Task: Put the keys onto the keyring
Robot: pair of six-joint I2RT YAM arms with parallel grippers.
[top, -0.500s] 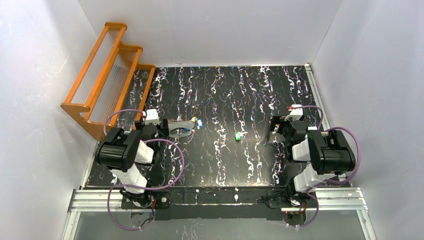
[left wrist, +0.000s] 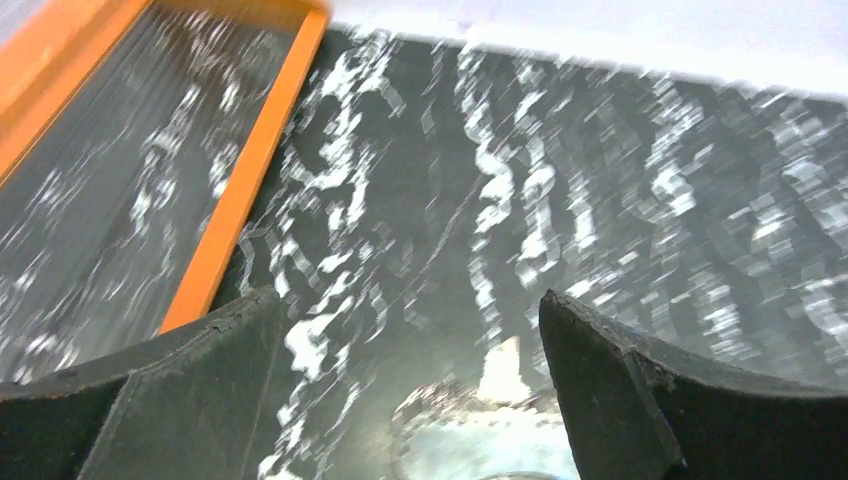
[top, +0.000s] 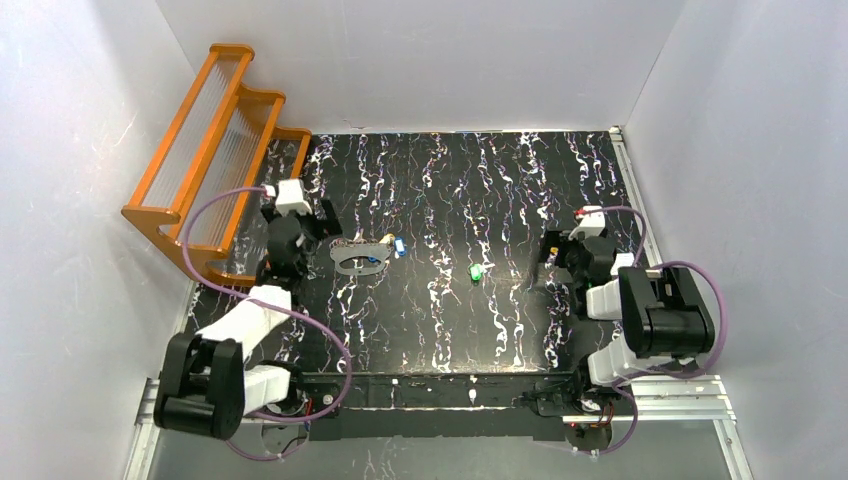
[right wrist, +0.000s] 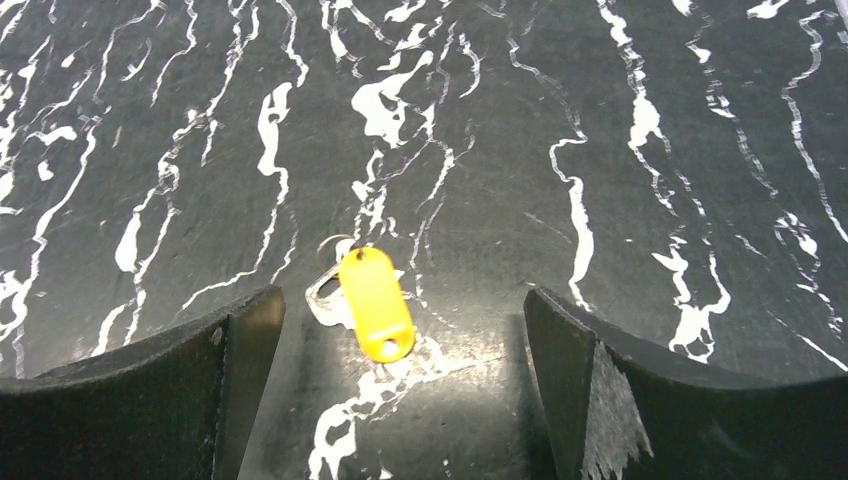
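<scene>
Left gripper and right gripper gape empty. Yellow key lies loose between the right jaws, green key farther left. The keyring, blue key beside it, lies just by the left. Threading is yet to do.

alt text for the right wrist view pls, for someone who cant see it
A yellow-headed key lies flat on the black, white-veined table, between the wide-open fingers of the right gripper and touching neither. Its silvery metal part shows at the head's upper left.
</scene>
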